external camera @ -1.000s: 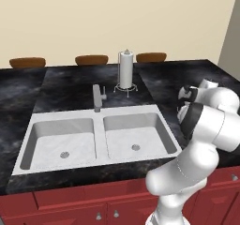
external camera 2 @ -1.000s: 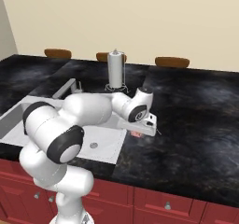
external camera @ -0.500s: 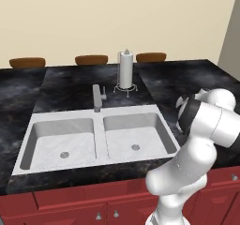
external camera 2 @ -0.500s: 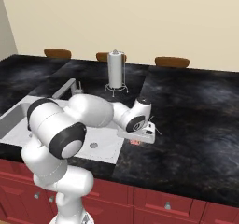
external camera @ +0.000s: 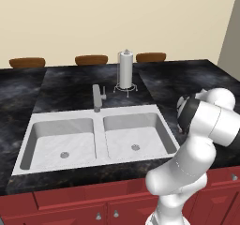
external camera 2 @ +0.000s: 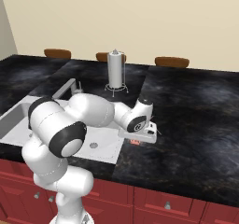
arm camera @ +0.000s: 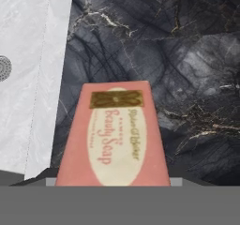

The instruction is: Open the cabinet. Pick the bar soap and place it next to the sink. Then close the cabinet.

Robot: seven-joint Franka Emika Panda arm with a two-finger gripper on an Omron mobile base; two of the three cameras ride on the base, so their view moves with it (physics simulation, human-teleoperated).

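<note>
The pink bar soap (arm camera: 113,136), labelled "Beauty Soap", is gripped lengthwise in my gripper (external camera 2: 140,141), which is shut on it. In the right base view a sliver of the bar soap (external camera 2: 135,143) shows under the hand, very low over the black counter (external camera 2: 186,125), just right of the sink (external camera 2: 13,116). I cannot tell whether it touches the counter. In the hand view the sink's (arm camera: 28,78) white rim runs along the left, close beside the soap. The cabinet is in view in both base views.
A paper towel holder (external camera: 125,71) stands behind the sink (external camera: 28,125), and the faucet (external camera: 97,97) rises at the middle of the sink's back rim. Brown chair backs (external camera: 91,59) line the counter's far edge. Red drawers (external camera: 93,205) run below the counter front.
The hand has come down toward the counter beside the sink's right edge, with the soap still in its grip.
</note>
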